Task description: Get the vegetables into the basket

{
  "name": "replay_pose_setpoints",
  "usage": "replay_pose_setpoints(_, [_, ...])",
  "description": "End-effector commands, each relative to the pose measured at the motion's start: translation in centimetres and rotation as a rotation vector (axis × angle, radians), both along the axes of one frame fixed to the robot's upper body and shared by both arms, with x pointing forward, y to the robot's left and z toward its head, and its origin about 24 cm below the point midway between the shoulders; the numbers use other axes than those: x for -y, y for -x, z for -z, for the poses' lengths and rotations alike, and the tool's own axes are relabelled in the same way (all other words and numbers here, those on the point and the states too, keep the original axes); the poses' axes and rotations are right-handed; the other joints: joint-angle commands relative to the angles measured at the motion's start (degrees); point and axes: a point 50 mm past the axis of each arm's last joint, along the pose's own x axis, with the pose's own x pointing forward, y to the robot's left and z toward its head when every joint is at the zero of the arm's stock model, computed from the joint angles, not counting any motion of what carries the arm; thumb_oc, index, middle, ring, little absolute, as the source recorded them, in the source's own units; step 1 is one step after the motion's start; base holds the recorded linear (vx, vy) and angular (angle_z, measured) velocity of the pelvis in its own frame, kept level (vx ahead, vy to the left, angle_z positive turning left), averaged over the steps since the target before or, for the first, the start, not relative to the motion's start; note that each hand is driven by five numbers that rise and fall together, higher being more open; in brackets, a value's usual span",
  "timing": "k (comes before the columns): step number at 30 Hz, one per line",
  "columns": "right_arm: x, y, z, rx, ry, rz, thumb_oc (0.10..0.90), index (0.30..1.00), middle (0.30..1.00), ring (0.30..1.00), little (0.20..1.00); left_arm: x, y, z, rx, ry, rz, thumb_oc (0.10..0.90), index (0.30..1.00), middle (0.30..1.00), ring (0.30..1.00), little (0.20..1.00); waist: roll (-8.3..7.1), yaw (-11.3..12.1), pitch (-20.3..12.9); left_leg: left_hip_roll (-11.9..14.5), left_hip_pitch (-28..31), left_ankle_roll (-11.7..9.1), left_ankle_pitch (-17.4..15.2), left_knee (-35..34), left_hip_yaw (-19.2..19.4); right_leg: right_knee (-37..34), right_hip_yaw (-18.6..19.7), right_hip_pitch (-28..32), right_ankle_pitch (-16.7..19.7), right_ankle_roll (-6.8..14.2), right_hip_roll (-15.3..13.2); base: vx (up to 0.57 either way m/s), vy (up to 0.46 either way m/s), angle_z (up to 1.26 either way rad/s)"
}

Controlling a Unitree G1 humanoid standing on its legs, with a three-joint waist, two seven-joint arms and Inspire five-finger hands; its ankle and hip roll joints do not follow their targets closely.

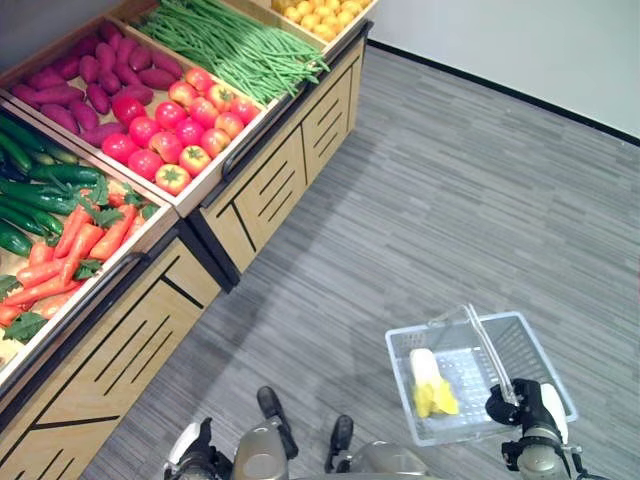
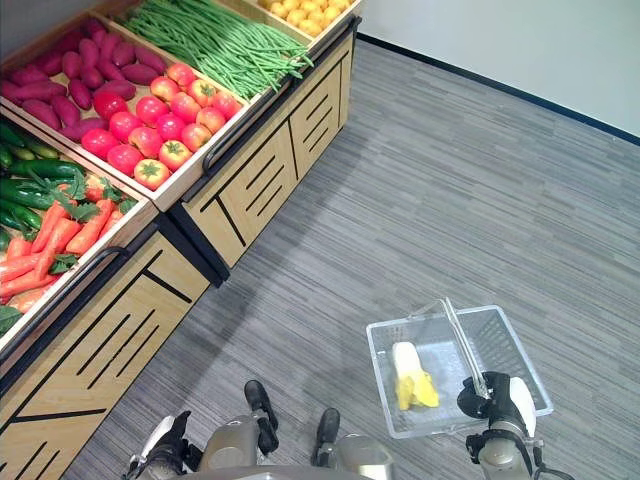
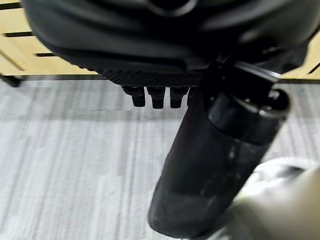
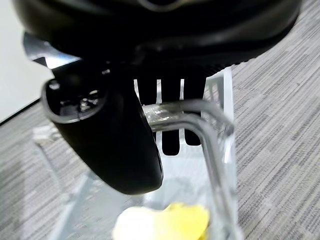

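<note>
A clear plastic basket [image 1: 402, 348] hangs low over the floor at the lower right. My right hand [image 1: 515, 402] is shut on its handle [image 4: 200, 125], fingers and thumb [image 4: 110, 145] curled round the bar. A pale yellow-white vegetable [image 1: 428, 382] lies inside the basket. At the left, the wooden stall holds carrots [image 1: 75, 250], cucumbers [image 1: 40, 185], tomatoes [image 1: 170, 125], purple sweet potatoes [image 1: 90, 75] and green beans [image 1: 240, 45]. My left hand [image 1: 192, 452] hangs at the lower left, away from the stall, its fingers [image 3: 155, 96] relaxed and holding nothing.
The stall's wooden cabinets [image 1: 270, 190] run diagonally along the left, with a bin of small yellow fruit [image 1: 320, 12] at the far end. Grey plank floor [image 1: 450, 200] stretches to the white wall [image 1: 520, 40] at the right.
</note>
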Motion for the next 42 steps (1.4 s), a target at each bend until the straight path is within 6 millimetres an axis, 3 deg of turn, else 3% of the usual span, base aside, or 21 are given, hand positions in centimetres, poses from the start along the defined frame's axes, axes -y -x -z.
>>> replay_pose_setpoints(1, [2.5, -3.3, -4.2, 0.23, 0.114, 0.004, 0.4, 0.3, 0.3, 0.3, 0.3, -2.4, -0.3, -0.9, 0.034, -0.077, -0.02, 0.9, 1.0, 1.0, 1.0, 1.0, -1.03, 1.7, -1.3, 0.6, -0.4, -3.0, -4.6, 6.3, -1.5, 9.2, 4.7, 1.4, -5.2, 8.9, -9.2, 0.12, 0.152, 0.05])
replay_pose_setpoints(7, [1.7, -4.6, -4.2, 0.232, 0.106, -0.039, 0.4, 0.3, 0.3, 0.3, 0.3, -3.1, -0.2, -1.0, 0.037, -0.086, -0.053, 0.9, 1.0, 1.0, 1.0, 1.0, -2.52, 3.3, -1.2, -0.5, -1.4, -1.7, -7.2, 7.9, -1.7, 9.7, 4.5, 1.2, -3.3, 10.8, -10.8, 0.09, 0.107, 0.16])
replay_pose_setpoints(9, [1.4, -5.0, -4.2, 0.231, 0.101, -0.048, 0.4, 0.3, 0.3, 0.3, 0.3, -3.2, -0.1, -1.0, 0.034, -0.087, -0.059, 0.9, 1.0, 1.0, 1.0, 1.0, -2.66, 3.9, -1.1, -1.4, -0.6, -0.9, -7.8, 6.9, -1.8, 13.0, 4.9, -0.4, -1.8, 11.4, -11.4, 0.07, 0.144, 0.23])
replay_pose_setpoints(10, [1.1, -5.6, -4.3, 0.238, 0.1, -0.069, 0.4, 0.3, 0.3, 0.3, 0.3, -3.3, 0.0, -1.1, 0.034, -0.089, -0.06, 0.9, 1.0, 1.0, 1.0, 1.0, -2.51, 4.1, -0.7, -2.2, 0.7, 0.0, -8.4, 5.7, -2.1, 18.3, 5.5, -2.8, 0.7, 12.4, -11.8, 0.04, 0.169, 0.16])
replay_pose_setpoints(12, [1.0, -5.8, -4.2, 0.233, 0.094, -0.075, 0.4, 0.3, 0.3, 0.3, 0.3, -3.3, 0.1, -1.0, 0.03, -0.088, -0.061, 0.9, 1.0, 1.0, 1.0, 1.0, -2.2, 4.2, -0.5, -2.1, 1.1, 0.8, -7.5, 4.9, -1.6, 21.2, 6.2, -4.9, 2.6, 12.2, -11.2, 0.07, 0.109, 0.03])
replay_pose_setpoints(13, [0.7, -6.0, -4.2, 0.235, 0.086, -0.087, 0.4, 0.3, 0.3, 0.3, 0.3, -3.3, 0.1, -1.1, 0.037, -0.081, -0.074, 0.9, 1.0, 1.0, 1.0, 1.0, -0.73, 2.6, 0.5, -3.0, 4.5, 1.4, -8.0, 2.6, -5.0, 26.5, 11.6, -11.0, 2.8, 11.9, -7.8, 0.2, 0.073, 0.28])
replay_pose_setpoints(16, [0.8, -5.9, -4.3, 0.249, 0.079, -0.073, 0.4, 0.3, 0.3, 0.3, 0.3, -3.3, 0.1, -1.0, 0.031, -0.076, -0.087, 0.9, 1.0, 1.0, 1.0, 1.0, 0.62, 1.0, 1.3, -2.7, 7.4, 0.6, -8.5, 1.6, -8.4, 22.8, 14.3, -15.3, 0.9, 10.6, -7.1, 0.22, -0.038, 0.66])
replay_pose_setpoints(19, [0.9, -5.9, -4.5, 0.255, 0.086, -0.083, 0.4, 0.3, 0.3, 0.3, 0.3, -3.5, -0.2, -1.1, 0.037, -0.08, -0.087, 0.9, 1.0, 1.0, 1.0, 1.0, 0.38, -0.1, 1.9, -2.5, 8.5, -0.1, -9.4, 2.7, -10.9, 17.9, 16.8, -16.7, 2.3, 10.7, -8.0, 0.21, -0.149, 0.75])
replay_pose_setpoints(21, [1.8, -4.7, -4.2, 0.229, 0.095, -0.041, 0.4, 0.3, 0.3, 0.3, 0.3, -3.8, -0.6, -1.3, 0.04, -0.084, -0.089, 0.9, 1.0, 1.0, 1.0, 1.0, -0.13, -2.7, 2.0, -2.7, 10.3, -1.4, -12.7, 5.4, -17.2, 11.3, 27.6, -18.4, 4.8, 12.2, -9.2, 0.39, -0.285, 1.19])
replay_pose_setpoints(23, [2.3, -3.7, -3.6, 0.19, 0.085, -0.013, 0.4, 0.3, 0.3, 0.3, 0.3, -3.9, -0.4, -1.2, 0.028, -0.088, -0.09, 0.9, 1.0, 1.0, 1.0, 1.0, -0.3, -3.1, 1.2, -2.8, 10.7, -1.7, -13.5, 6.2, -20.1, 11.8, 29.1, -17.7, 4.6, 12.1, -8.7, 0.27, -0.251, 1.45])
replay_pose_setpoints(26, [2.6, -3.4, -3.6, 0.174, 0.087, -0.019, 0.4, 0.3, 0.3, 0.3, 0.3, -4.2, 0.5, -1.1, -0.001, -0.097, -0.105, 0.9, 1.0, 1.0, 1.0, 1.0, -0.41, -3.1, -0.1, -1.5, 11.1, -2.9, -12.6, 6.1, -22.1, 11.2, 26.5, -15.3, 4.1, 11.3, -8.3, 0.18, -0.338, 1.62])
replay_pose_setpoints(27, [2.9, -3.3, -3.8, 0.165, 0.098, -0.035, 0.4, 0.3, 0.3, 0.3, 0.3, -4.4, 0.9, -1.0, -0.01, -0.094, -0.118, 0.9, 1.0, 1.0, 1.0, 1.0, -0.28, -2.4, -0.9, -0.1, 11.2, -3.9, -11.0, 4.9, -23.1, 9.9, 25.1, -13.9, 3.8, 10.4, -6.7, 0.1, -0.302, 0.3])
replay_pose_setpoints(32, [3.8, -3.4, -4.5, 0.15, 0.146, -0.06, 0.4, 0.3, 0.3, 0.3, 0.3, -3.8, 0.5, -1.0, 0.006, -0.077, -0.104, 0.9, 1.0, 1.0, 1.0, 1.0, 0.47, -1.8, -1.1, 2.1, 9.8, -5.5, -7.5, 3.8, -23.9, 8.0, 20.9, -12.0, 3.1, 9.1, -5.9, 0.04, -0.215, 0.39])
replay_pose_setpoints(34, [4.5, -3.0, -4.5, 0.138, 0.163, -0.034, 0.4, 0.3, 0.3, 0.3, 0.3, -3.4, -0.2, -1.0, 0.024, -0.065, -0.093, 0.9, 1.0, 1.0, 1.0, 1.0, 0.82, -2.0, -0.8, 2.8, 8.9, -5.8, -6.5, 3.5, -22.0, 7.4, 18.5, -11.1, 2.6, 8.6, -6.4, -0.03, -0.124, 0.5])
replay_pose_setpoints(35, [4.5, -2.8, -4.5, 0.141, 0.162, -0.022, 0.4, 0.3, 0.3, 0.3, 0.3, -3.1, -0.6, -1.0, 0.035, -0.063, -0.085, 0.9, 1.0, 1.0, 1.0, 1.0, 1.01, -2.3, -0.6, 3.1, 8.6, -5.9, -5.8, 3.2, -19.4, 7.0, 17.2, -10.4, 2.5, 8.4, -6.8, -0.05, -0.051, 1.02])
replay_pose_setpoints(36, [4.7, -2.2, -4.2, 0.132, 0.158, 0.009, 0.4, 0.3, 0.3, 0.3, 0.3, -2.6, -1.4, -1.1, 0.051, -0.055, -0.06, 0.9, 1.0, 1.0, 1.0, 1.0, 1.75, -3.1, -0.6, 3.8, 8.1, -6.1, -4.2, 2.0, -13.9, 6.8, 14.7, -9.7, 2.0, 8.2, -7.4, -0.06, -0.049, 1.1])
replay_pose_setpoints(37, [4.6, -2.0, -4.0, 0.13, 0.153, 0.015, 0.4, 0.3, 0.3, 0.3, 0.3, -2.4, -1.8, -1.2, 0.059, -0.052, -0.048, 0.9, 1.0, 1.0, 1.0, 1.0, 2.11, -3.3, -0.7, 3.9, 7.9, -6.3, -3.5, 1.3, -12.3, 6.6, 13.8, -9.5, 1.9, 8.1, -7.5, -0.05, -0.021, 1.02])
replay_pose_setpoints(42, [4.0, -0.7, -2.7, 0.078, 0.126, 0.03, 0.4, 0.3, 0.3, 0.3, 0.3, -2.6, -1.6, -1.1, 0.054, -0.066, -0.067, 0.9, 1.0, 1.0, 1.0, 1.0, 3.2, -3.3, -2.0, 3.4, 9.0, -6.5, -2.0, -2.8, -11.5, 4.9, 12.0, -8.4, 2.5, 8.3, -7.2, 0.03, 0.018, 0.49])
